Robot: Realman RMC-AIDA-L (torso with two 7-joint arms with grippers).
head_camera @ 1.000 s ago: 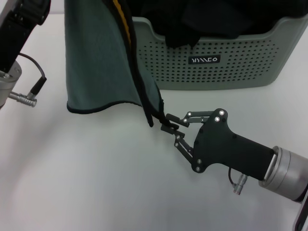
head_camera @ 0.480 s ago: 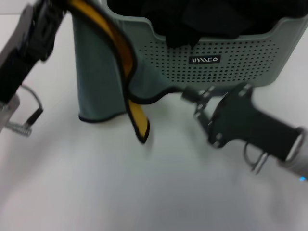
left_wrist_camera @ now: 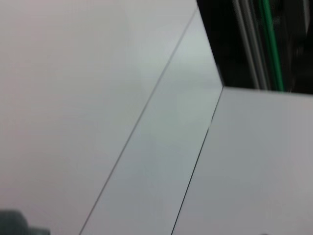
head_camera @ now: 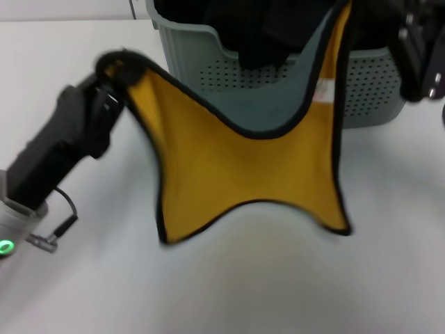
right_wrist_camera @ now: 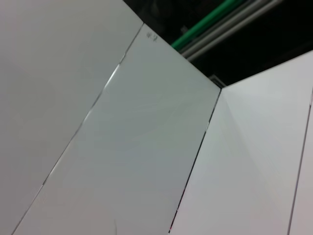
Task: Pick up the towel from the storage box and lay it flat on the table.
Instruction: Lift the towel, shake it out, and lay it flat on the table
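Observation:
The towel [head_camera: 243, 167] hangs spread in the air in front of the storage box [head_camera: 375, 87], its mustard-yellow side facing me. Its grey-teal side folds over along the sagging top edge, and a white label [head_camera: 323, 89] shows near the right. My left gripper [head_camera: 117, 68] is shut on the towel's upper left corner. The upper right corner rises out of the top of the head view, next to my right gripper [head_camera: 417, 49]; the hold there is hidden. The two lower corners hang just over the white table [head_camera: 243, 292]. Neither wrist view shows the towel or the box.
Black cloths [head_camera: 271, 28] fill the sage-green box at the back. A cable and plug [head_camera: 52, 233] hang from my left arm at the near left. The wrist views show only white panels and a dark gap with a green strip [left_wrist_camera: 269, 44].
The towel, bunched and hanging from the left a second ago, is now stretched wide, yellow side out. My right gripper went from low by the towel's edge up to the far right. My left arm dropped.

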